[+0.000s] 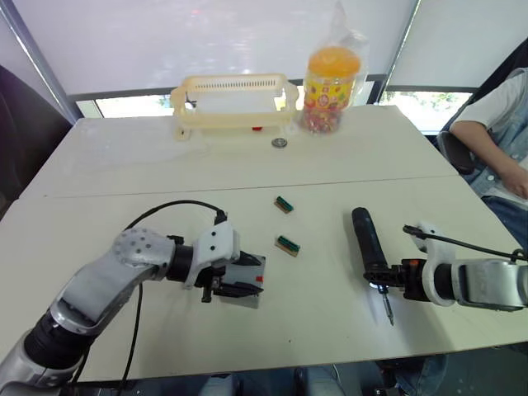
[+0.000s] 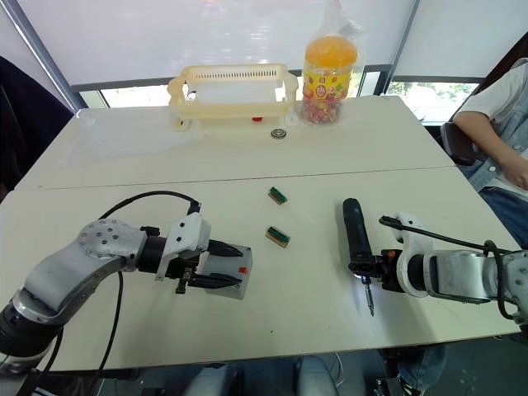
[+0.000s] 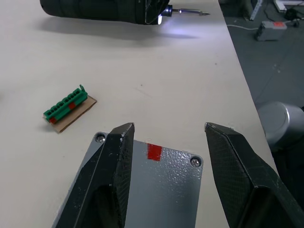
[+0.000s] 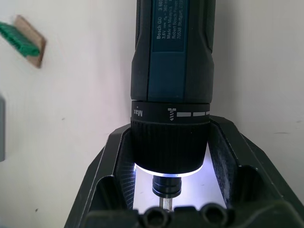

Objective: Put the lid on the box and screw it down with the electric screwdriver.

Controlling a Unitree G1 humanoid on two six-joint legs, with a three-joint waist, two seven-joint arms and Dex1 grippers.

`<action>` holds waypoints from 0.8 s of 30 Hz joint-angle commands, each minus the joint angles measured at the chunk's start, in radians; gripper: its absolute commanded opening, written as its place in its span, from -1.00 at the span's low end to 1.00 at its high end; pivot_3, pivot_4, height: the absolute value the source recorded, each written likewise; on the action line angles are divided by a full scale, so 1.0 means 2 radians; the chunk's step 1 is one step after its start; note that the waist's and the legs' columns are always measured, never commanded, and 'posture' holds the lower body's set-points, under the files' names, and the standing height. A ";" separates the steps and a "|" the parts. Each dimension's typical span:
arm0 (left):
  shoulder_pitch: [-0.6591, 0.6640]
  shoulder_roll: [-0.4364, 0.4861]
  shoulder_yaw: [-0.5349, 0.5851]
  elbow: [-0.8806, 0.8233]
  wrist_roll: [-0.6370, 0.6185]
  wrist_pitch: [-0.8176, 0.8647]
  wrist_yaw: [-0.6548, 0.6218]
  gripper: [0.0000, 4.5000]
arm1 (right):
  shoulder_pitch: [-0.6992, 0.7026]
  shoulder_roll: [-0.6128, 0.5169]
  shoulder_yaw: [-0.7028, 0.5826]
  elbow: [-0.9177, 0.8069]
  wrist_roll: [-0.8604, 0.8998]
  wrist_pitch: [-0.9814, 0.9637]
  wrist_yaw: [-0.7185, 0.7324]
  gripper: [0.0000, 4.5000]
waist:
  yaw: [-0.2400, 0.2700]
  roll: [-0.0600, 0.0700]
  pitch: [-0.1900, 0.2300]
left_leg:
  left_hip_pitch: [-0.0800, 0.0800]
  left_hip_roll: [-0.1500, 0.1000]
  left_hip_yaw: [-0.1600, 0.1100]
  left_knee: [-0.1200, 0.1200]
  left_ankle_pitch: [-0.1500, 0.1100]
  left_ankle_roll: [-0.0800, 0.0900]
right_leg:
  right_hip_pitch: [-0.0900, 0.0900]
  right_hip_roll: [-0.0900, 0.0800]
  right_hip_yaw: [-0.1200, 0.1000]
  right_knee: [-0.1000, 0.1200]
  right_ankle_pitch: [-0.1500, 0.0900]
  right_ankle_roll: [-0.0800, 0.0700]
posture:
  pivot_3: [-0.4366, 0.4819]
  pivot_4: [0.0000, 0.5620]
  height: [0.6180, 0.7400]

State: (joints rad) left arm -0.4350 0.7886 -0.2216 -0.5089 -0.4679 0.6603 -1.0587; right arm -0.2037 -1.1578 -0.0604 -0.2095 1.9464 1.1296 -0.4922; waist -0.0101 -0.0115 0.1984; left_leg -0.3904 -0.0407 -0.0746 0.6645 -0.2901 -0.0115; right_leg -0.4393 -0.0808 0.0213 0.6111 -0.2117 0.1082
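- Left gripper (image 1: 233, 288), lower left of the head view: jaws partly open over the lid (image 3: 161, 180), which lies on the box (image 2: 237, 285).
- Green blocks (image 1: 287, 244) at centre.
- Right gripper (image 1: 388, 276), lower right: jaws opening around the screwdriver (image 1: 369, 240), lying on the table (image 1: 165, 165), its tip lit.

The screwdriver (image 1: 370, 244) lies on the table (image 1: 330, 165). To its left sit two small blocks (image 1: 287, 244), farther left the box (image 1: 245, 280). Behind it stand a basket (image 1: 235, 103) and jar (image 1: 332, 78).
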 commanded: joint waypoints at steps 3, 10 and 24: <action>-0.005 -0.011 0.016 0.010 -0.006 0.000 0.010 0.07 | -0.024 -0.002 0.002 -0.009 -0.028 -0.007 0.003 0.81 | -0.001 0.000 0.000 | 0.000 0.000 0.000 0.000 0.000 0.000 | 0.000 0.000 0.000 0.000 0.000 0.000 | -0.05 -0.47 1.00; -0.019 -0.034 0.067 0.046 -0.044 0.040 0.044 0.07 | -0.060 0.003 -0.002 -0.030 -0.163 -0.014 0.067 0.97 | 0.000 0.000 0.000 | 0.000 0.000 0.000 0.000 0.000 0.000 | 0.000 0.000 0.000 0.000 0.000 0.000 | -0.05 -0.47 1.00; 0.249 0.013 0.322 0.023 -0.113 0.137 0.105 0.07 | 0.209 0.083 -0.137 -0.222 -0.415 -0.209 0.515 0.97 | 0.002 0.000 0.000 | 0.000 0.000 -0.002 0.000 -0.002 0.003 | 0.000 -0.001 0.000 0.001 0.000 0.002 | -0.05 -0.47 1.00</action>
State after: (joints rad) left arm 0.0425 0.8149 0.3546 -0.4105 -0.6617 0.9272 -0.8527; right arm 0.2020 -1.0029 -0.2789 -0.6140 1.1221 0.7449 0.4886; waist -0.0055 -0.0119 0.1974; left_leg -0.3906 -0.0414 -0.0783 0.6649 -0.2938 -0.0068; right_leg -0.4400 -0.0831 0.0211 0.6105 -0.2120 0.1109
